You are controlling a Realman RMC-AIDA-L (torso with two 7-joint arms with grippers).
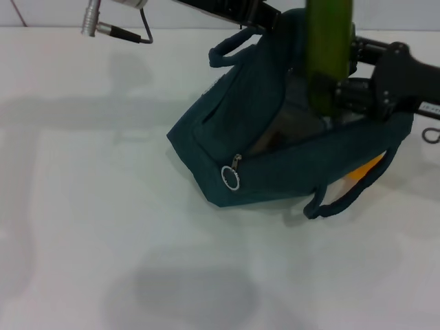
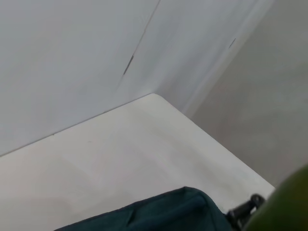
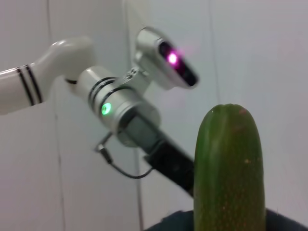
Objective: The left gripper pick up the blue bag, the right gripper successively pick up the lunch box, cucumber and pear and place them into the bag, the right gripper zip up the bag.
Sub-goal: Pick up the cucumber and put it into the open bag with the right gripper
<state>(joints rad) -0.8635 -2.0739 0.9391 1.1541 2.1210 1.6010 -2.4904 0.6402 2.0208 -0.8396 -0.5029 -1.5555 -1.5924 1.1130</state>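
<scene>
The cucumber (image 1: 328, 55) is being gripped upright by the right tool (image 1: 337, 93), directly above the open mouth of the blue bag (image 1: 275, 151). The far upper edge of the bag is being held up by the left tool (image 1: 265, 17), its fingers closed on it. The bag is being kept tilted on the counter (image 1: 103, 227), with its zipper ring (image 1: 230, 179) hanging at the near corner and a strap (image 1: 350, 192) trailing beside it. Something orange (image 1: 364, 167) is showing behind the bag, too hidden to identify.

If the cucumber is released off-centre, the bag's rim is likely to be struck and the cucumber sent rolling onto the counter; a slack opening could also snag it. No brand, label or writing is being shown on the bag or the cucumber.
</scene>
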